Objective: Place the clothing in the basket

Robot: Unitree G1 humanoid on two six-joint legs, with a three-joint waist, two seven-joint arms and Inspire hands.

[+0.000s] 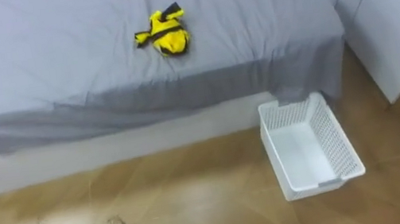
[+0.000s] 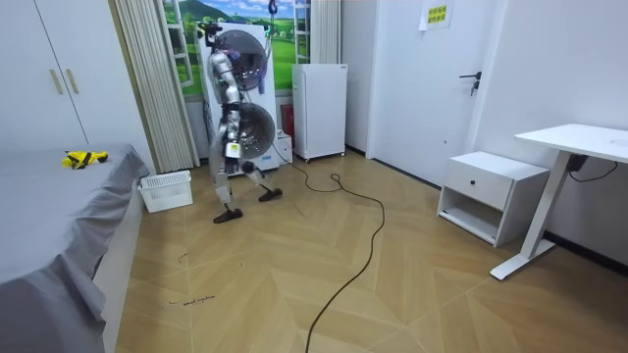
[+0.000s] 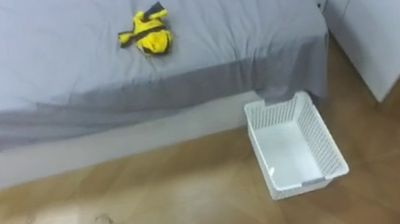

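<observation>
— How many clothes do you count?
— One crumpled yellow-and-black garment (image 1: 163,34); just the one.
— Beds?
— One wide bed under a grey sheet (image 1: 56,70).
— And baskets?
— One white rectangular basket of perforated plastic (image 1: 338,134).
— What about the furniture in the room view?
— One white desk (image 2: 579,140); one low white bedside cabinet (image 2: 491,186), with one drawer; one small white fridge (image 2: 320,108); two white round-doored laundry machines (image 2: 257,127), one stacked on the other; one white door with a dark handle (image 2: 422,88).
</observation>
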